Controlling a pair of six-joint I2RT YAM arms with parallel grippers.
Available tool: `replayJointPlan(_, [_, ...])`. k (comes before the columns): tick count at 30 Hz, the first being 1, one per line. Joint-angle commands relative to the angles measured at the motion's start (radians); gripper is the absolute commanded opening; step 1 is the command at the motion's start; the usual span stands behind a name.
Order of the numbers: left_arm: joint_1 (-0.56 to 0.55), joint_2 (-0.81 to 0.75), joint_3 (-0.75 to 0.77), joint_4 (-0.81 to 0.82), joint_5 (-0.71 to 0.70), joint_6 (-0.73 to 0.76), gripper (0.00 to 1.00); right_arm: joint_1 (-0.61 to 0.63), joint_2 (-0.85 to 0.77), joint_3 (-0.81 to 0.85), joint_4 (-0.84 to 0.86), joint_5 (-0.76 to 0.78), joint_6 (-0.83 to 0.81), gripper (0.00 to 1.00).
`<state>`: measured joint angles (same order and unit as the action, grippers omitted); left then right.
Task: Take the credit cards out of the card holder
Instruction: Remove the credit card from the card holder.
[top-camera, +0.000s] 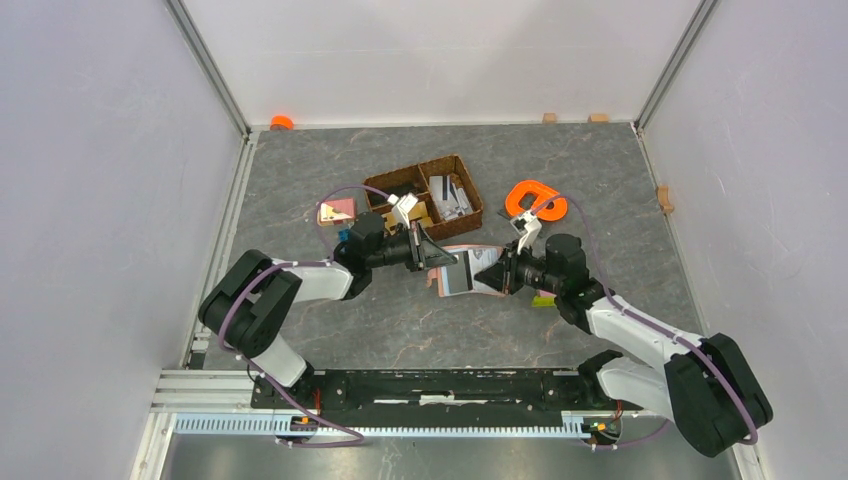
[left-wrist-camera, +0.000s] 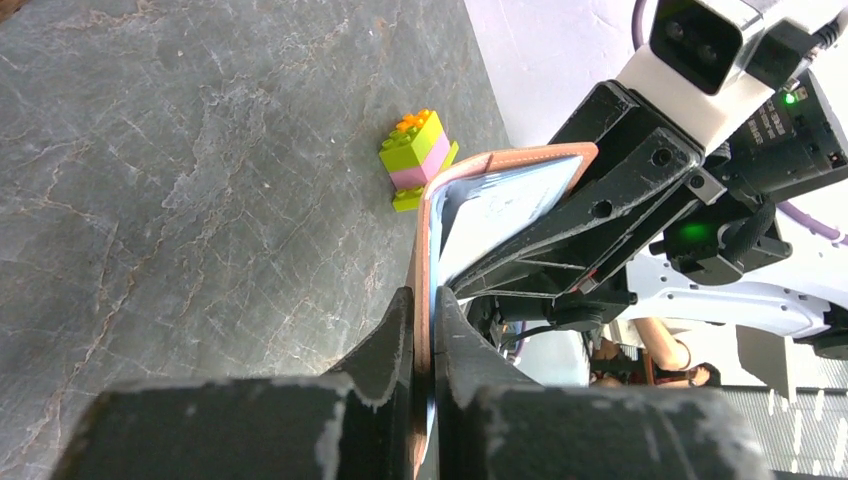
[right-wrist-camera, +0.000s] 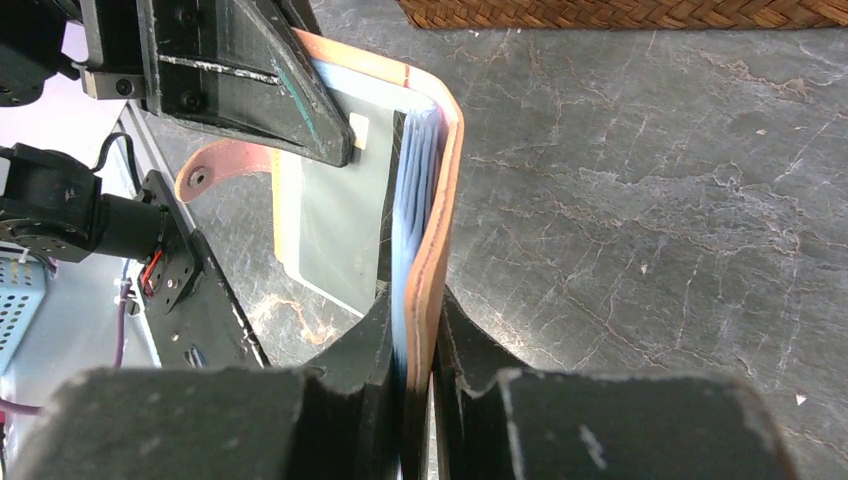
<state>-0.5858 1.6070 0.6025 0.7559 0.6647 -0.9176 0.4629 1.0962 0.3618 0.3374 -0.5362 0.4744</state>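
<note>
The reddish-brown card holder (top-camera: 478, 256) hangs open above the table's middle, held between both arms. My left gripper (top-camera: 436, 257) is shut on one cover flap; in the left wrist view its jaws (left-wrist-camera: 424, 340) pinch the brown leather (left-wrist-camera: 520, 155) together with a pale blue sleeve. My right gripper (top-camera: 497, 272) is shut on the other flap (right-wrist-camera: 440, 200), jaws (right-wrist-camera: 418, 335) tight against leather and blue sleeves. A grey credit card (right-wrist-camera: 340, 220) lies against the far flap, under the left gripper's fingers (right-wrist-camera: 250, 70). The strap tab (right-wrist-camera: 225, 160) hangs free. The same card (top-camera: 455, 277) shows from above.
A dark woven divided basket (top-camera: 470, 185) with cards in it stands behind the grippers. An orange ring-shaped object (top-camera: 535, 198) lies to its right, a pink-and-tan flat piece (top-camera: 336, 211) to its left. A small green-pink brick stack (left-wrist-camera: 418, 155) sits by the right arm.
</note>
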Motion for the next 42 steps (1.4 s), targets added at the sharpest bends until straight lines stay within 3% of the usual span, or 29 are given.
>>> replayJointPlan(1, [-0.002,-0.041,0.013,-0.001,0.027,0.022,0.02,-0.022,-0.025,0.001,0.082,-0.029,0.015,0.05])
replayJointPlan(4, [-0.002,-0.051,0.009,-0.001,0.024,0.023,0.02,-0.038,-0.035,0.002,0.050,0.007,0.002,0.11])
replayJointPlan(9, [-0.002,-0.069,0.003,-0.001,0.017,0.023,0.02,-0.060,-0.070,0.005,-0.021,0.099,-0.025,0.38])
replayJointPlan(14, [-0.003,-0.081,-0.004,-0.001,0.005,0.022,0.02,-0.072,-0.146,0.002,-0.076,0.214,-0.044,0.47])
replayJointPlan(21, [-0.002,-0.081,-0.012,-0.013,-0.026,0.022,0.02,-0.077,-0.295,-0.035,-0.066,0.294,-0.068,0.48])
replayJointPlan(25, [-0.001,-0.082,-0.012,-0.018,-0.033,0.022,0.02,-0.076,-0.337,-0.065,0.009,0.198,-0.079,0.52])
replayJointPlan(31, [0.000,-0.095,-0.020,0.005,-0.026,0.018,0.02,-0.040,-0.206,-0.050,0.137,-0.020,-0.039,0.48])
replayJointPlan(42, [0.000,-0.084,-0.048,0.191,0.042,-0.066,0.02,-0.012,-0.004,-0.038,0.265,-0.169,0.068,0.46])
